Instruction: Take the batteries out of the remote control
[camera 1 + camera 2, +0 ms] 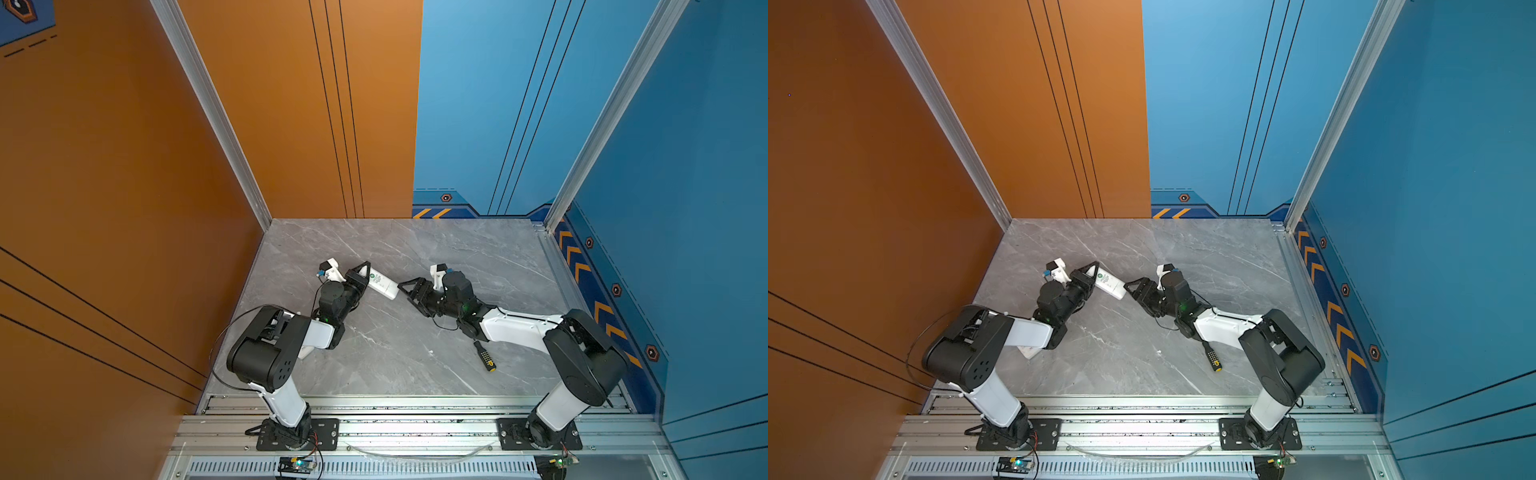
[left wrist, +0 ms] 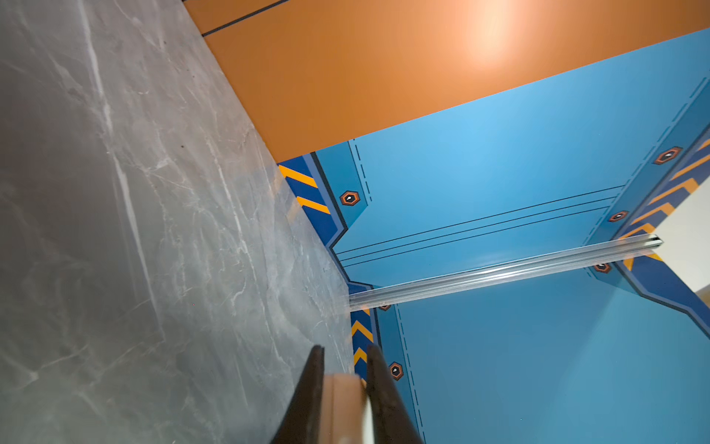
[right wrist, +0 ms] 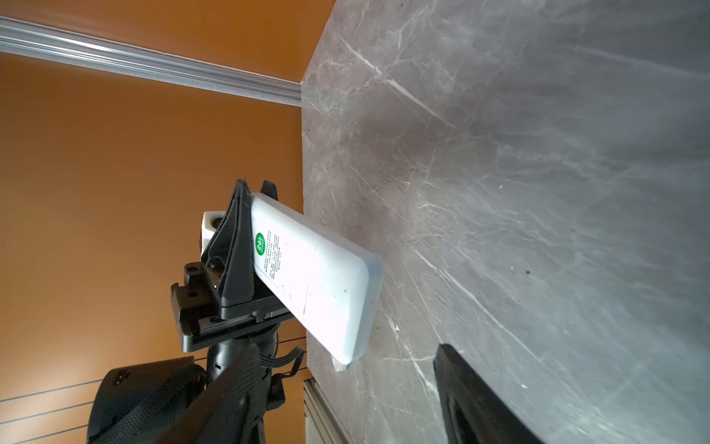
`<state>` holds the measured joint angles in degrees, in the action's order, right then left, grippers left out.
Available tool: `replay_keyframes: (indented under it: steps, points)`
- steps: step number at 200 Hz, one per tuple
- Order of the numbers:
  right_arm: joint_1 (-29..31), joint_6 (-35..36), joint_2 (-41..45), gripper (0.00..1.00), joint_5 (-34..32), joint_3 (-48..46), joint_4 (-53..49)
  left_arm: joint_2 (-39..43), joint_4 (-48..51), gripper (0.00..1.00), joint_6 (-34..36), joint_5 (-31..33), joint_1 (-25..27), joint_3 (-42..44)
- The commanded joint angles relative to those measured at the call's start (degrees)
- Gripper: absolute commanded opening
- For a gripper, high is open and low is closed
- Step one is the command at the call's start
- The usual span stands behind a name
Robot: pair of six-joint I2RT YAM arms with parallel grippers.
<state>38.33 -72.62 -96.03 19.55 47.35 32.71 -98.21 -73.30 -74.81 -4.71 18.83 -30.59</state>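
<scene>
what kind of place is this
Probably a robot test cell: left arm and right arm bolted to an aluminium rail, a marble-look tabletop, and an orange panel and blue panel around it.

Both arms [image 1: 515, 328] have glossy white link shells, bulky black joint housings [image 1: 257, 357] and black triangular fingers [image 3: 472, 399].

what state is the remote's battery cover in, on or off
On. The remote shows a smooth white back; the cover sits flush, only seam lines, no open compartment.

light: bright, even | glare: orange wall [image 2: 488, 34], remote control [image 3: 307, 276] blown white | blur: wrist views soft
</scene>
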Motion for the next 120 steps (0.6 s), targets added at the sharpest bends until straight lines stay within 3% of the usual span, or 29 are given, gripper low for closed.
replay_keyframes:
  steps: [1, 120]
  points:
    - [0.2, -3.9, -1.8, 0.71, 1.1, 2.0, 6.8, -1.0, -7.0, 0.00, -1.0, -1.0, 0.6, -0.2]
    - [1.0, -4.4, -6.8, 0.44, 1.4, 4.2, 6.4, -2.9, -7.3, 0.00, -1.5, -1.2, 1.5, -1.7]
